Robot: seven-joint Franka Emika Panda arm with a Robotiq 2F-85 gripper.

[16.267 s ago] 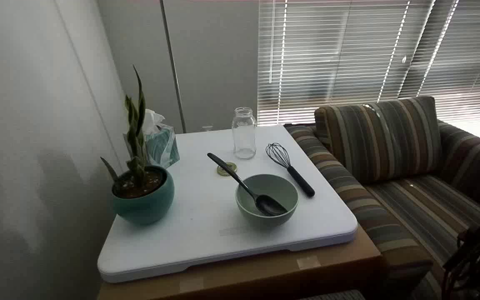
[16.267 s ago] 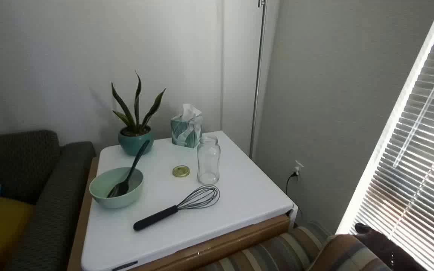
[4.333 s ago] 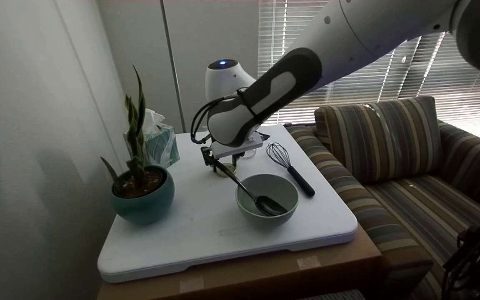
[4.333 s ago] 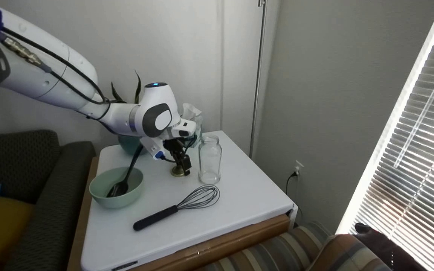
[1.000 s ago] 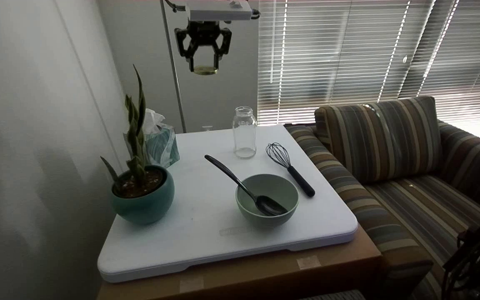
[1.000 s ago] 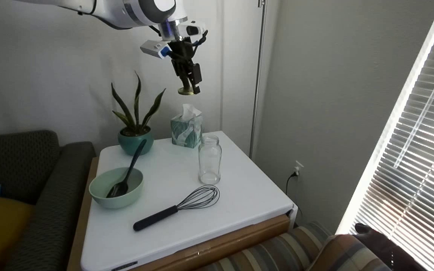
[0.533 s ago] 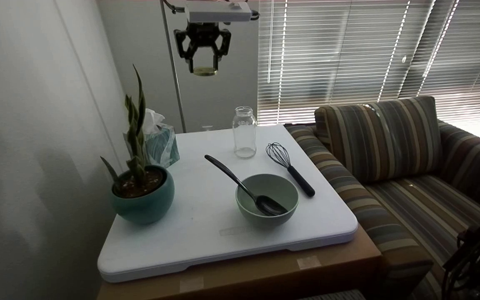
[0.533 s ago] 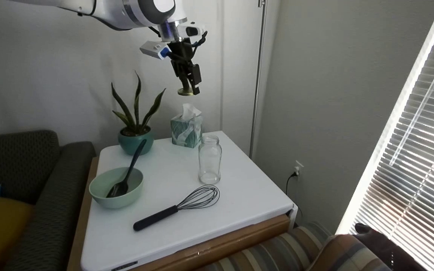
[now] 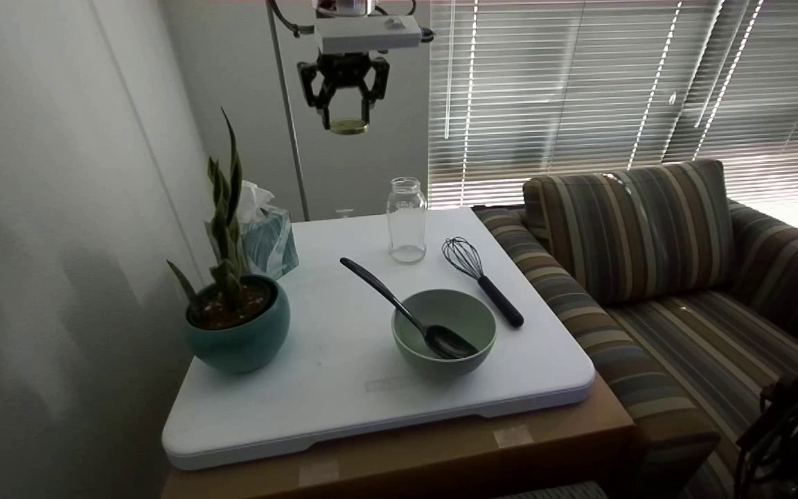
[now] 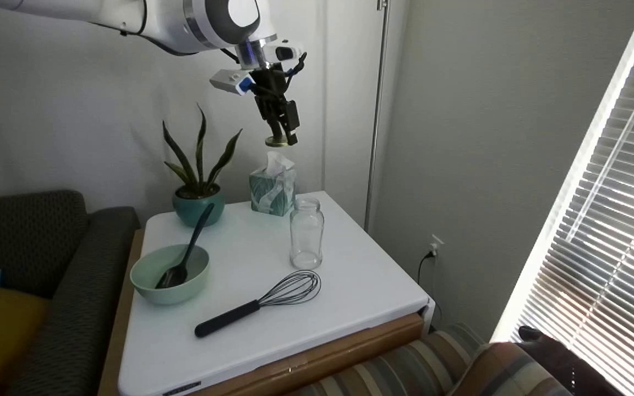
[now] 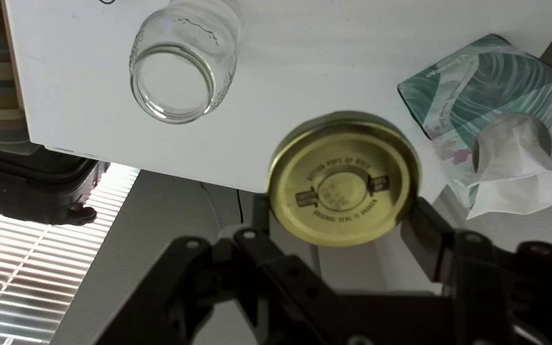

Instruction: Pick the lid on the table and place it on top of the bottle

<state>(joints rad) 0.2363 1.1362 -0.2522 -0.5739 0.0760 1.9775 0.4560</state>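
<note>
"Where is the lid (image 11: 343, 182)?"

"Up in the air, in the tool (image 9: 347, 121), which is clamped on opposite sides of its rim. In the wrist view you can see its gold face and the ring of print around the middle."

"And the bottle (image 9: 407, 225)?"

"Standing upright on the white surface (image 9: 288, 416), clear glass, open mouth facing up. In both exterior views the lid hangs higher than that mouth and off to one side, so the two are well apart."

"What's near the bottle?"

"A whisk (image 10: 251, 308), lying flat with its wire end toward the glass and its black handle pointing away. Farther from it there's a pale green bowl (image 10: 174, 297), and a black spoon (image 9: 444, 341) leans in it with the handle sticking out over the rim."

"Anything else up there?"

"A box of tissues (image 11: 482, 88) with a white one poking out of the top, and a potted plant (image 9: 243, 346) near it, the leaves tall and pointed. In an exterior view a striped armchair (image 9: 648, 249) stands just beside the surface."
</note>
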